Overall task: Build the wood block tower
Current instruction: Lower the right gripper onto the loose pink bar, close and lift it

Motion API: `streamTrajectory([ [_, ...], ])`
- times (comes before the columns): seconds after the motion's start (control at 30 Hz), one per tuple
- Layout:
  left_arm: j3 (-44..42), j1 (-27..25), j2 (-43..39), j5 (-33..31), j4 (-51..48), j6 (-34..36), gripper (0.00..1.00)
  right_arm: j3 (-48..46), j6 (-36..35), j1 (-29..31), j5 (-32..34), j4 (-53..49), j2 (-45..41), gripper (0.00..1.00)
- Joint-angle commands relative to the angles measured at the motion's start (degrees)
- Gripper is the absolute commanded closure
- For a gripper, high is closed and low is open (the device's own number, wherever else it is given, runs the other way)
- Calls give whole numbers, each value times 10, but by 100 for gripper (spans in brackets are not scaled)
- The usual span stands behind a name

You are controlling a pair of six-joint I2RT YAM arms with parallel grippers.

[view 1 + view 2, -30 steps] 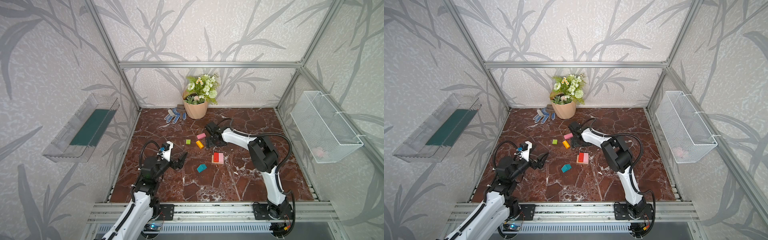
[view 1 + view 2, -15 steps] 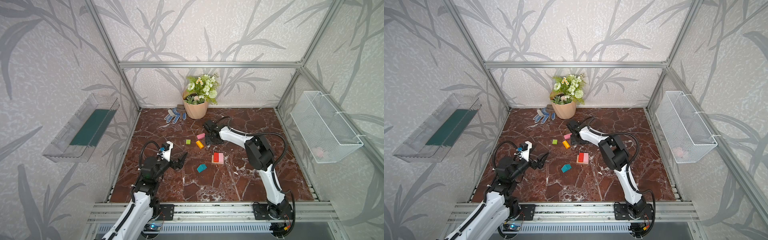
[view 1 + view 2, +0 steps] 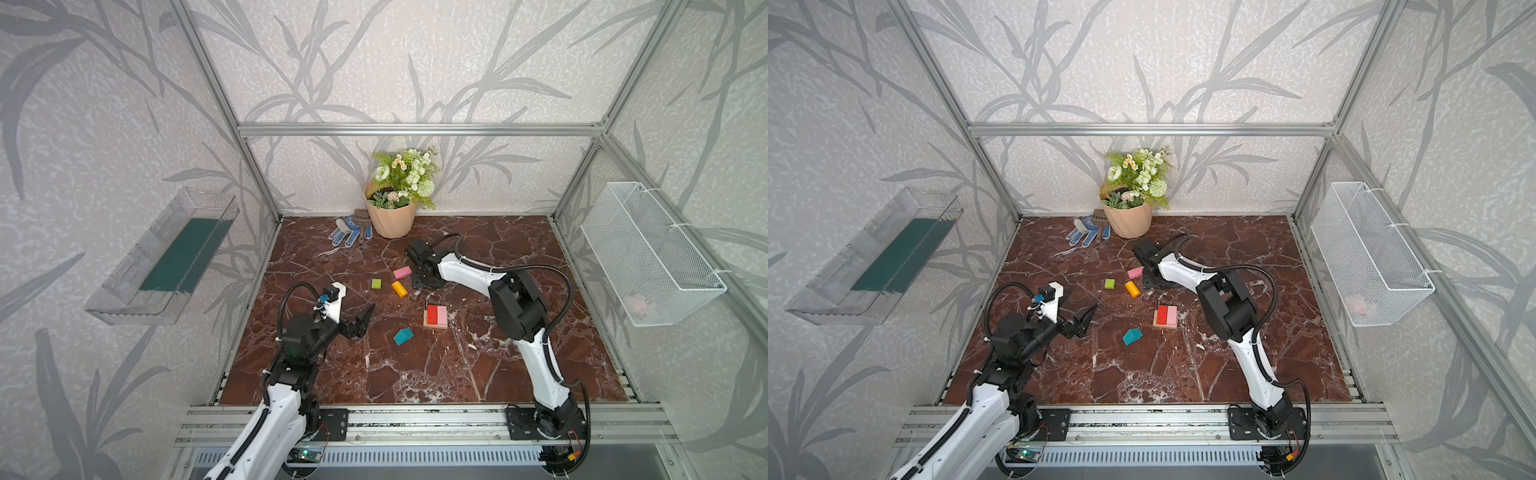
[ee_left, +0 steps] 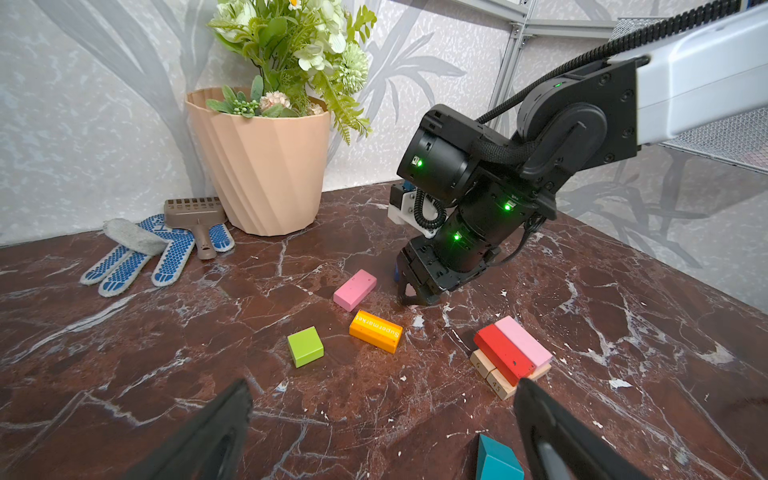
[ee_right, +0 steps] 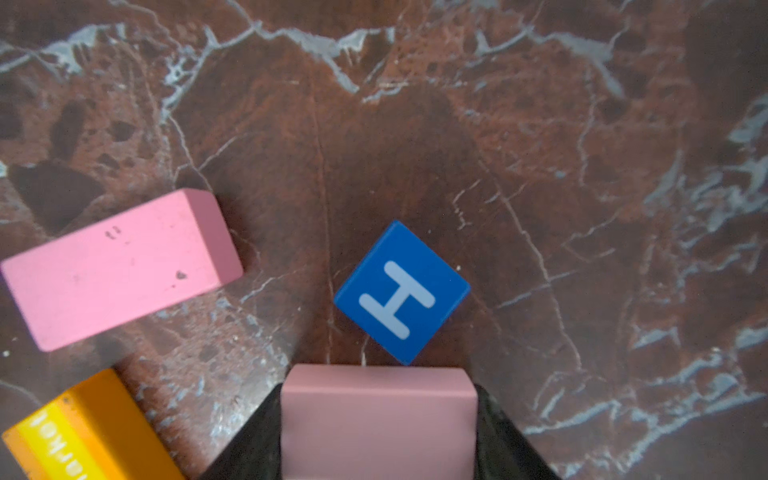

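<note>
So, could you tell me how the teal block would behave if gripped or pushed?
Likely rigid: the teal block looks like solid painted wood. Its sloped faces might slip from a pinch. Flat-sided, it should slide, not roll.

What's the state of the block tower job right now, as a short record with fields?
tower: tan base, with a red and a pink block side by side on top
left pincer: open, holding nothing
right pincer: low beside the blue H cube, jaws against both sides of a pale pink block
loose pieces: pink block, orange block, green cube, teal house piece
background: flowerpot, gloves
</note>
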Motion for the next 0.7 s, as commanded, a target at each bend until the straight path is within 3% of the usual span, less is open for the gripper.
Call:
streamTrajectory([
  [0.0,-7,-2,-2,7,15,2,1,-31,0,-2,13,-30,-11,44],
  [0.27,-11,-2,-9,-3,15,-2,1,-104,4,2,25,-22,-132,48],
  [0.67,-17,-2,-22,4,15,1,1,-320,58,19,38,45,-360,49],
])
